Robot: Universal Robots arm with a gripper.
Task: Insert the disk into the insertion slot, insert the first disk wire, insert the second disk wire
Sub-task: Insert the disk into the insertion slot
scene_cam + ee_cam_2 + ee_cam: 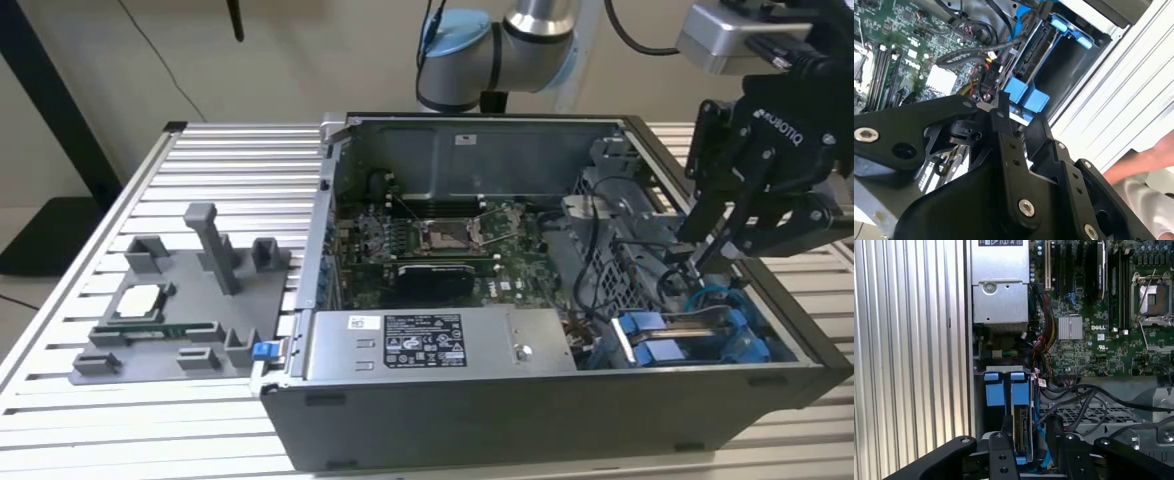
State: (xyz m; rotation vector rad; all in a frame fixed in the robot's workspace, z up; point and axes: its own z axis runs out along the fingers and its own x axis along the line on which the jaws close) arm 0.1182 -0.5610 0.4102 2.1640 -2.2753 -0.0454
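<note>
**A:** Where are we?

**B:** In the exterior view the hand [714, 255] hangs above the case [534, 425] at two o'clock, over the slot [654, 342]. In the first wrist view the disk [1023, 432] stands on edge in that slot, below its blue tab. We judge it mostly home.

**A:** Is the hand holding it?

**B:** No. The hand sits right at the disk's end, but it is open, not clamped.

**A:** And the wires?

**B:** A blue wire [1040, 440] runs just beside the disk, probably one of its own. Loose black wires [1089, 400] cross the cage at three o'clock of the slot. We see no plug seated.

**A:** So what could go wrong?

**B:** If the hand shifts sideways, it may snag those black wires and drag them. The blue wire could get pinched against the disk. A skewed push would jam the disk on its rails or bend a plug.

**A:** Anything else?

**B:** The second wrist view shows what looks like a person's hand [1146, 155] near the case, over the surface [1114, 90].
</note>
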